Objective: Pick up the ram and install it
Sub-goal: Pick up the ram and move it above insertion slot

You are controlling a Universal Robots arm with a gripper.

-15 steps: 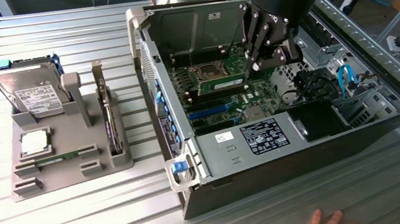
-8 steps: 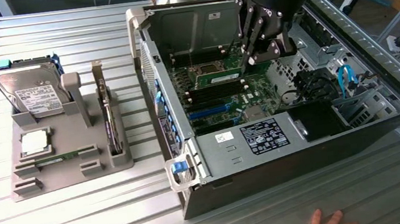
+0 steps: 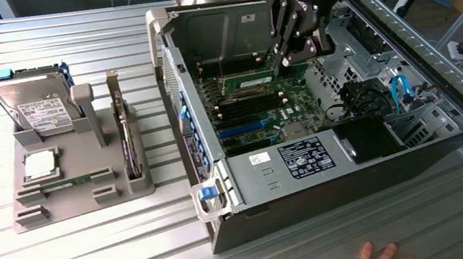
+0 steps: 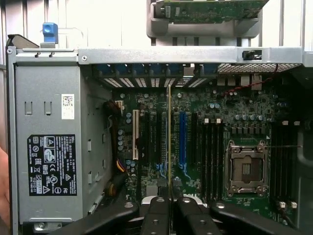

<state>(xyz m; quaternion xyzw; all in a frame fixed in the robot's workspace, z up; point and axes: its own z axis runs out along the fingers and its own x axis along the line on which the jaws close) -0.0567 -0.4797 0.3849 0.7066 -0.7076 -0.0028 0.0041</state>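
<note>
Evidently the gripper (image 4: 169,199) pinches the ram (image 4: 169,139) edge-on above the middle of the motherboard (image 4: 222,105) inside the open computer case (image 4: 146,55), probably so its contacts face a slot.

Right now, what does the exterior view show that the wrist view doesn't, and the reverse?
From the exterior view: the hard drive and silver-topped processor chip on the gray holder, and a hand near the case. From the wrist view: the empty processor socket. Both: the gripper shut on the ram inside the open case, the motherboard, and the black label.
</note>
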